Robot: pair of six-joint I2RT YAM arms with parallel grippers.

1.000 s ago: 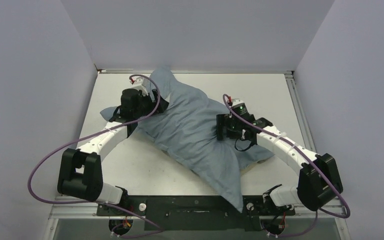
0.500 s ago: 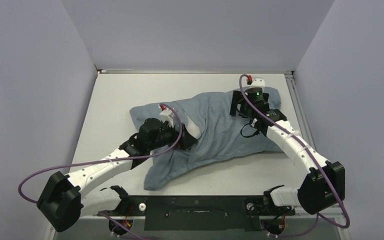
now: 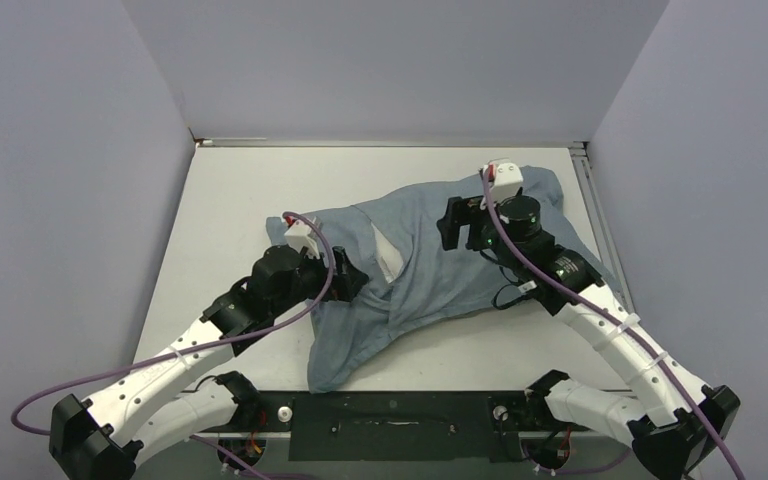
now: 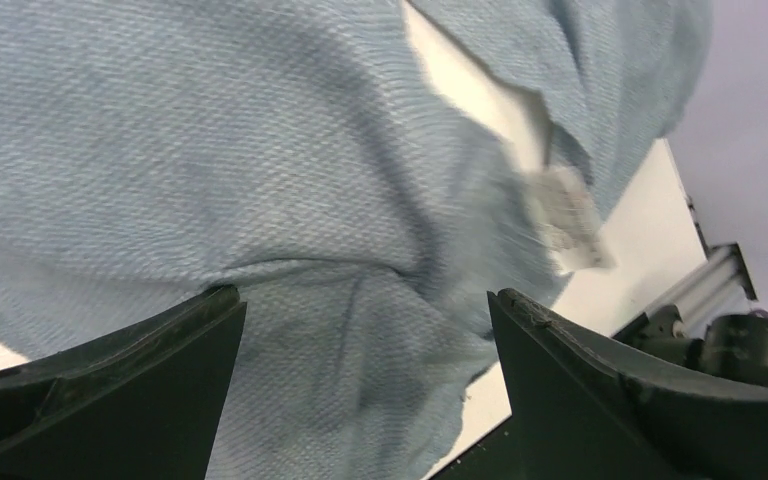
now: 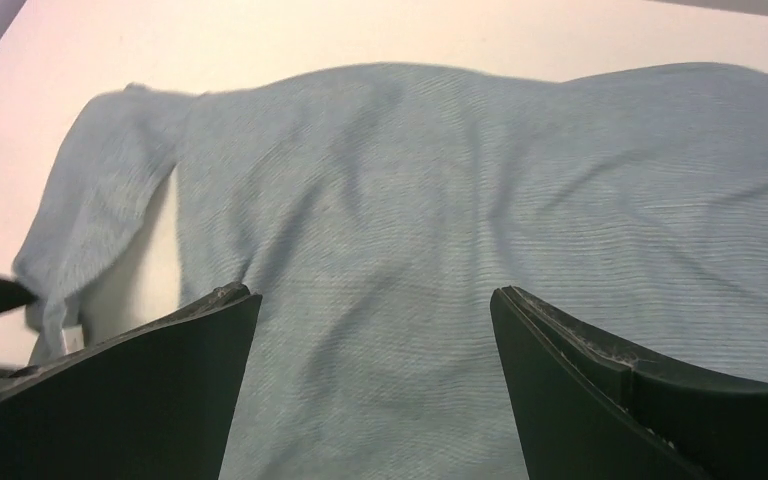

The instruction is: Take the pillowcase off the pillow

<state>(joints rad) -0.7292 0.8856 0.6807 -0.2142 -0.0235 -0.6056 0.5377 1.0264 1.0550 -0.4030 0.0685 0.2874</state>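
Note:
The pillowcase (image 3: 430,270) lies grey-blue face up across the middle of the table, from the far right down to a loose tail at the near centre. A gap in it shows a strip of the white table (image 3: 390,257); the cloth lies flat. My left gripper (image 3: 352,283) is open over the cloth's left part, the cloth (image 4: 290,200) between its spread jaws, with the bare table and a small label (image 4: 570,220) beyond. My right gripper (image 3: 450,222) is open above the cloth (image 5: 480,200), nothing held; the table (image 5: 150,250) shows at its left.
The white table (image 3: 250,190) is walled by grey panels at the back and both sides. A metal rail (image 3: 585,190) runs along the right edge. A black mounting plate (image 3: 390,420) with the arm bases lies at the near edge, just below the cloth's tail.
The left arm drew back towards the near left and the right gripper shifted left and nearer. The cloth spread flatter, its gap now showing white table.

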